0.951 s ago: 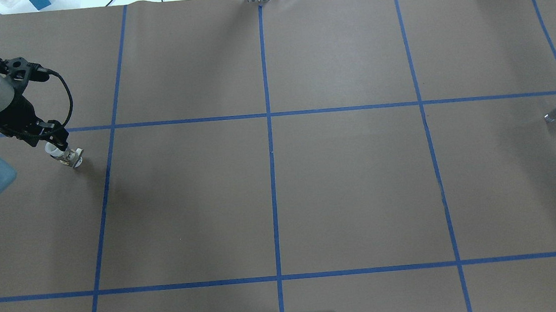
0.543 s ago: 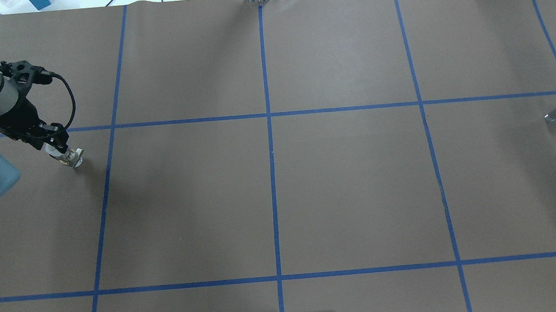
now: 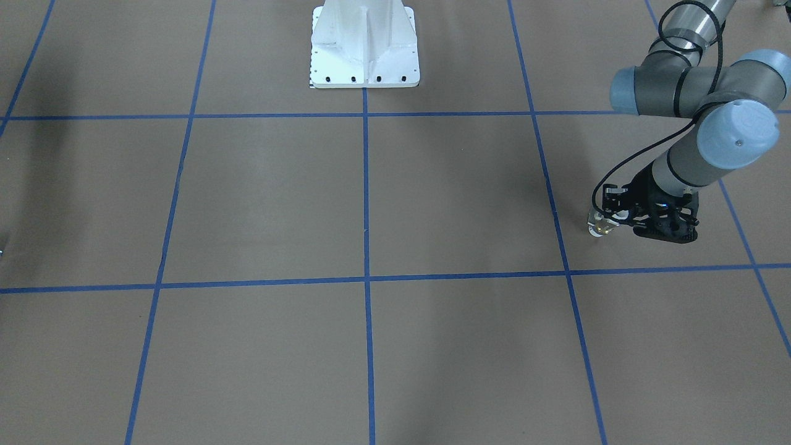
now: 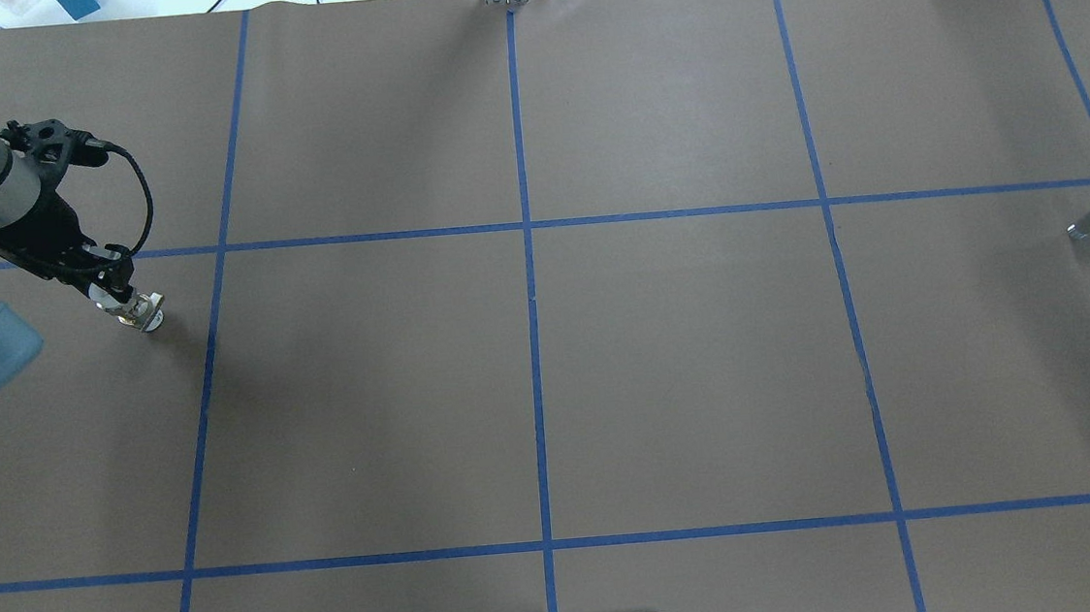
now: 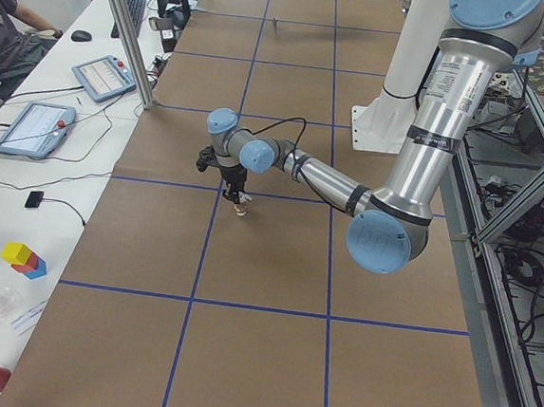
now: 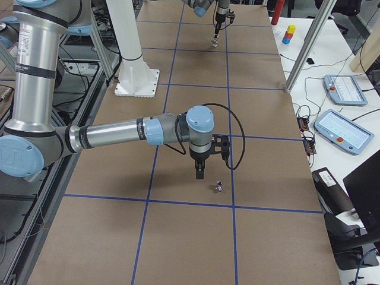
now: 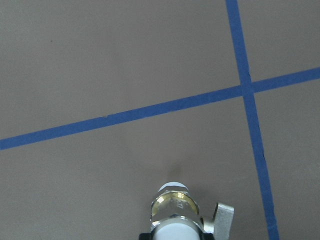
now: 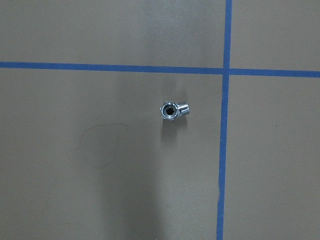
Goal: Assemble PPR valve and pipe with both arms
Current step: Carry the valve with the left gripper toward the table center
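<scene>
Your left fingers (image 4: 118, 277) pinch the tiny brass-and-white valve (image 4: 139, 311) by one collar; it may pivot. Right fingers (image 6: 200, 173): empty; cannot tell whether open or closed.

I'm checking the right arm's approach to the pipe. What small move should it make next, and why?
Probably move the right gripper across toward the pipe, to the right in the right view, before lowering. The pipe lies untouched on the table, near the middle of the right wrist view, and the side view shows the gripper high and to one side of it, not yet around it. The left gripper is at the PPR valve.
</scene>
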{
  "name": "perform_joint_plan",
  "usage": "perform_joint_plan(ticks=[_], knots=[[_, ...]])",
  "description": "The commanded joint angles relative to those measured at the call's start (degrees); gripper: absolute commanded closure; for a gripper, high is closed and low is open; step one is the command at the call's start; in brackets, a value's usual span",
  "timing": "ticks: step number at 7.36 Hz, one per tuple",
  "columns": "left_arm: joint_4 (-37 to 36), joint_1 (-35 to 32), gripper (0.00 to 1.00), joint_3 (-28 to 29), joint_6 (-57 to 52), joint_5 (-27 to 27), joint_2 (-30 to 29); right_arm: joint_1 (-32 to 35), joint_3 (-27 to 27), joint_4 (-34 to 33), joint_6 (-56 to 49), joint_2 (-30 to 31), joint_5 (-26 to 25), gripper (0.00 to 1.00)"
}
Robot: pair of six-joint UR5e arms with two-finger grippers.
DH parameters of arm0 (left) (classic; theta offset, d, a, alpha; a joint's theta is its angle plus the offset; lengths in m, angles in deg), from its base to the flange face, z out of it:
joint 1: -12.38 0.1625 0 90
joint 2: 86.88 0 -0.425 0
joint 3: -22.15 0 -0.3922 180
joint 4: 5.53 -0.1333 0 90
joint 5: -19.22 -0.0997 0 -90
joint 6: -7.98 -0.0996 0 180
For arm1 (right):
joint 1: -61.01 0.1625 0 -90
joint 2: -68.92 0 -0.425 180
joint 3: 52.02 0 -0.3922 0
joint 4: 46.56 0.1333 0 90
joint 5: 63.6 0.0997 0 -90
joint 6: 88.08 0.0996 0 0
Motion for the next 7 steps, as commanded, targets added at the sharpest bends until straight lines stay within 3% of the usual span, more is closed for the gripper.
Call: perform_joint_plan(ticks=[1, 3, 4, 7], knots=[[-2.78, -0.08, 1.0, -2.33, 3.52, 2.53, -3.72, 0.0, 0.01, 0.0, 0.14, 0.0, 0.01, 0.01], [-4.92, 2.01, 1.0, -1.82, 12.81, 2.53, -13.02, 0.0, 0.01, 0.09, 0.05, -0.09, -0.07, 0.0], [-4.92, 6.56, 1.0, -0.6, 18.79, 1.66, -17.93, 0.0, 0.01, 0.09, 0.05, -0.09, -0.08, 0.01], [-4.74, 12.82, 1.0, 12.63, 29.0, -6.41, -34.8, -0.17, -0.08, 0.09, 0.14, -0.09, -0.16, 0.0]])
